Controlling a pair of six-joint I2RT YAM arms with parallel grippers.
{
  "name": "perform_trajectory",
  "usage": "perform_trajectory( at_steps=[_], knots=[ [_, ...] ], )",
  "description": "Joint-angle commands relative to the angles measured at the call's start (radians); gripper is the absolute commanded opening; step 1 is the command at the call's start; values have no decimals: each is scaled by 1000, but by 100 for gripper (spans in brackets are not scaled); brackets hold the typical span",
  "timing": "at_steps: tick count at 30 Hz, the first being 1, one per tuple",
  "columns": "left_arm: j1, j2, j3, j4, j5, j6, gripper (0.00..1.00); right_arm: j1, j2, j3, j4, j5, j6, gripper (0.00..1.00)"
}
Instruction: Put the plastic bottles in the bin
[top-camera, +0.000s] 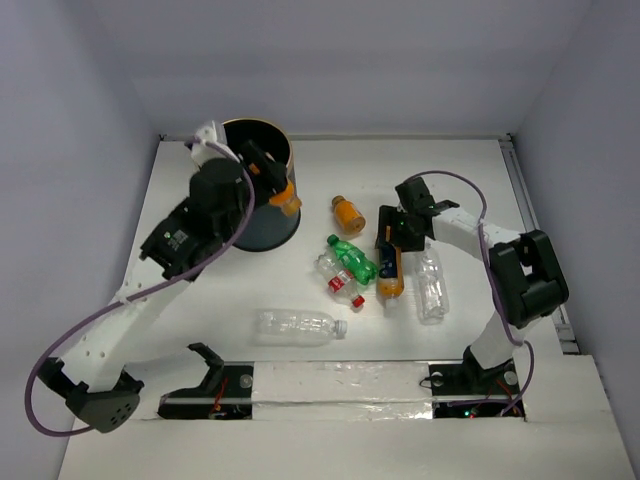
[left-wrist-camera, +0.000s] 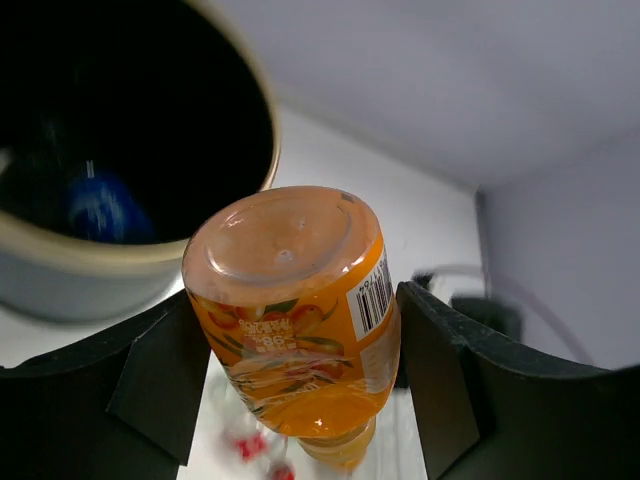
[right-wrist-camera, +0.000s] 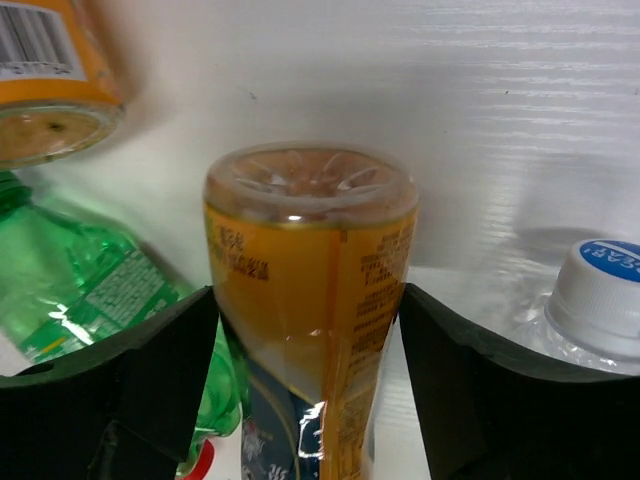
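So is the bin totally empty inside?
No, the left wrist view shows something blue sitting down inside the dark bin, just past the orange bottle held in the left gripper.

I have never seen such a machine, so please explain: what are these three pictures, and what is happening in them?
Two robot arms stand at a white table. One picture looks down from above; the other two come from cameras on each wrist.

The left gripper holds an orange bottle beside the rim of the dark bin. The right gripper sits around a second orange bottle lying on the table.

Also on the table: a small orange bottle, a green bottle, a red-capped bottle and two clear bottles.
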Motion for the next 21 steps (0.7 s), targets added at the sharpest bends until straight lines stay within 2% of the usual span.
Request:
perform_trajectory(
  at_steps=[1,2,3,5,8,13,16,17,21],
  knots=[
    [71,92,223,-12,-72,185,48,5,23,47,36,37,2,76],
    [98,115,256,-7,-69,206,48,5,29,45,38,41,2,73],
    [132,135,305,6,-37,223,48,5,32,44,39,49,2,65],
    [235,193,332,25,6,257,48,5,12,36,41,49,5,55],
    [319,265,356,50,25,292,48,5,-78,30,20,89,3,53],
    [366,380,355,116,11,337,48,5,-251,105,-65,138,-20,53],
    [375,446,383,99,31,340,68,5,-343,203,-102,104,-18,53],
    [375,451,389,87,39,334,78,5,-359,232,-102,86,-15,53],
    [375,375,312,115,80,318,86,37,-359,425,-93,-18,25,53]
  ],
)
